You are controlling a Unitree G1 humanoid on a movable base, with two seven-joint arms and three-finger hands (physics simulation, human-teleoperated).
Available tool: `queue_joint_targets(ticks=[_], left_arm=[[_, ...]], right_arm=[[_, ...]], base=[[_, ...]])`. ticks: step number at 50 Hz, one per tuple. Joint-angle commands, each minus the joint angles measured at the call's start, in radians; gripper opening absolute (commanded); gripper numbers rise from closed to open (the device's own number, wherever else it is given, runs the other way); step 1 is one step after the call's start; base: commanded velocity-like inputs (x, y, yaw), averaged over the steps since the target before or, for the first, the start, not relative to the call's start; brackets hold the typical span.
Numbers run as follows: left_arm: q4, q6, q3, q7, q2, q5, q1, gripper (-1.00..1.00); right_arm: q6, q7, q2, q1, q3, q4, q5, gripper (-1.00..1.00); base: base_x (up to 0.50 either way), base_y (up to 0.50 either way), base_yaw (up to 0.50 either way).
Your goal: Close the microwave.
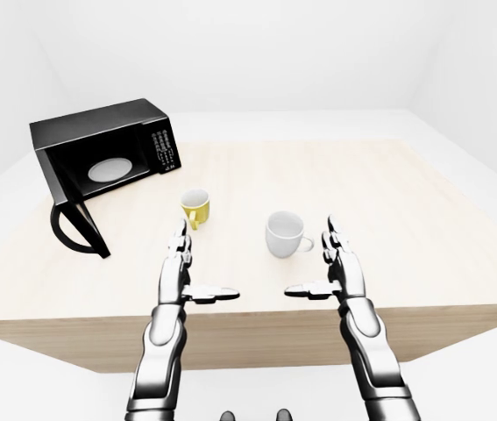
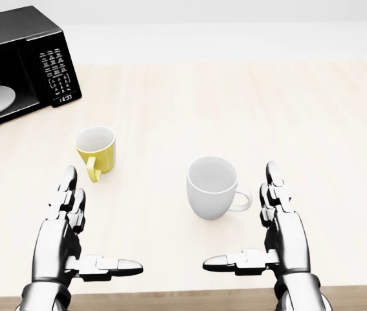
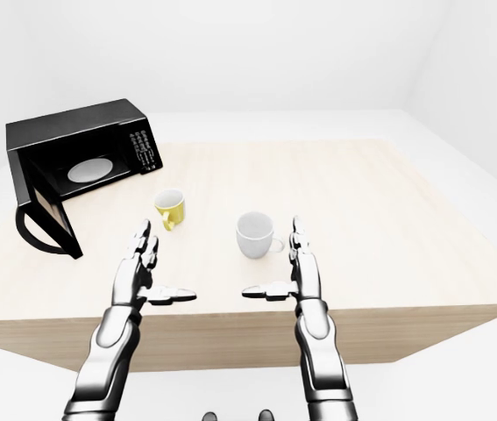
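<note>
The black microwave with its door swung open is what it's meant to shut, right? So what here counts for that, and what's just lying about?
For the job:
- black microwave
- its open door
- left hand, open
- right hand, open

Just lying about:
- yellow mug
- white mug
- light wooden table

Obstacles, frame centre: yellow mug (image 1: 195, 209), white mug (image 1: 284, 232). Open microwave door (image 1: 76, 224) juts lower left; tabletop (image 1: 423, 219) right bare.

Bright, even, sharp renders with only faint soft shadows.
</note>
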Motion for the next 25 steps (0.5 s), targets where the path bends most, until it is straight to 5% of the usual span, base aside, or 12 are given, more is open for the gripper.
queue_joint_targets(ticks=[1,11,17,19,21,22,25], left_arm=[[-0.031,0.012,0.014,-0.029,0.010,0.003,0.017,1.00],[-0.039,0.012,0.009,-0.033,0.006,0.006,0.024,1.00],[-0.050,0.014,0.001,-0.036,0.002,0.006,0.032,1.00],[-0.070,0.028,-0.003,-0.043,0.000,-0.002,0.039,1.00],[-0.134,0.049,-0.019,-0.046,-0.002,0.006,0.066,1.00],[-0.214,0.083,-0.025,-0.053,-0.002,-0.002,0.093,1.00],[-0.359,0.083,-0.026,-0.071,-0.001,-0.027,0.141,1.00]], right_arm=[[0.000,0.018,-0.009,-0.004,-0.016,0.010,0.003,1.00],[0.006,0.022,-0.006,0.003,-0.007,-0.003,0.001,1.00],[-0.020,0.019,-0.003,-0.009,-0.002,0.042,-0.007,1.00],[-0.018,0.012,0.000,-0.004,0.005,0.034,-0.016,1.00],[0.013,0.009,0.005,0.028,0.029,-0.053,-0.039,1.00],[0.044,0.005,0.007,0.055,0.039,-0.130,-0.048,1.00],[0.086,0.003,0.007,0.107,0.056,-0.284,-0.066,1.00]], base=[[0.00,0.00,0.00],[0.00,0.00,0.00],[0.00,0.00,0.00],[0.00,0.00,0.00],[0.00,0.00,0.00],[0.00,0.00,0.00],[0.00,0.00,0.00]])
